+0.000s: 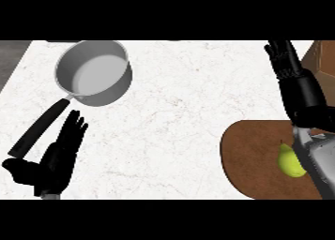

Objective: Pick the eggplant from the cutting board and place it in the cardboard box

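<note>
Grey saucepan (94, 72) lies empty; both left hand (59, 157) and right hand (300, 91) straight-fingered, holding nothing.

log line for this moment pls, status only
left hand open, resting lower left | right hand open, holding nothing, beside cardboard box | eggplant on cutting board, not yet picked | saucepan upper left

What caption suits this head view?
Open right hand beside the cardboard box; yellow-green vegetable on the cutting board; left hand rests open near a saucepan.
</note>
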